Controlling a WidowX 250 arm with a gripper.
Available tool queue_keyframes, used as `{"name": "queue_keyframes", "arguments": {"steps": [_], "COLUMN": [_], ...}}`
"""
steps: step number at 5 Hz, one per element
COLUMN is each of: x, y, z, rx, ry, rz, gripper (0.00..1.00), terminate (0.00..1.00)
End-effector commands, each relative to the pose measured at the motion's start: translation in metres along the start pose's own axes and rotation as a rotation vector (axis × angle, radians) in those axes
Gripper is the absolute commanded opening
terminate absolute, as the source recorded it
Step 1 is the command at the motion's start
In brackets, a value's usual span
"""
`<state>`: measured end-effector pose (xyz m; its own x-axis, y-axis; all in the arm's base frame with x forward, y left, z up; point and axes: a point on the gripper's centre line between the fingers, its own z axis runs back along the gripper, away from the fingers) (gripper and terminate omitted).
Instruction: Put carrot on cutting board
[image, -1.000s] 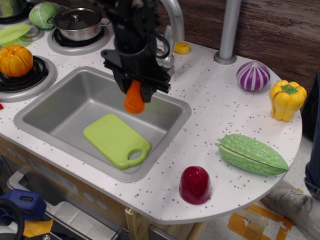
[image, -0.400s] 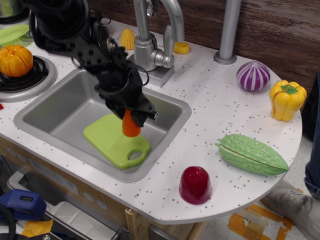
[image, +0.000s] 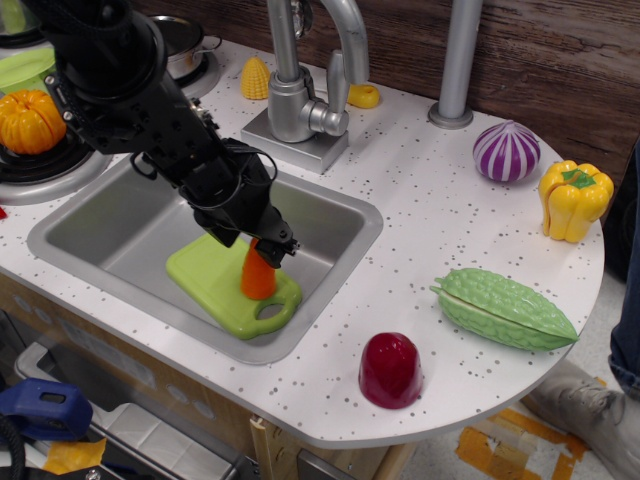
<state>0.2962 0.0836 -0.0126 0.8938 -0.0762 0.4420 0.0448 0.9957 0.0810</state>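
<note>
The orange carrot (image: 258, 276) stands upright with its lower end touching the lime-green cutting board (image: 215, 283), near the board's oval handle hole. The board lies flat in the grey sink (image: 335, 240). My black gripper (image: 260, 247) reaches down from the upper left and is shut on the carrot's top end. The arm hides the far part of the board and the sink's back left.
A silver faucet (image: 300, 90) stands behind the sink. A ribbed orange pumpkin (image: 30, 120) sits on the left burner. On the counter to the right are a dark red dome toy (image: 390, 369), a green bitter gourd (image: 505, 308), a yellow pepper (image: 572, 199) and a purple onion (image: 506, 151).
My gripper has swung left and lowered into the sink with the carrot. The carrot has gone from hanging above the board to touching it near the handle hole.
</note>
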Motion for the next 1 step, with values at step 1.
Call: {"name": "queue_keyframes", "arguments": {"steps": [1], "x": [0.0022], "y": [0.0084], "z": [0.0038], "rx": [0.018], "ry": [-0.02], "rz": [-0.015], "gripper": [1.0], "terminate": [1.0]}}
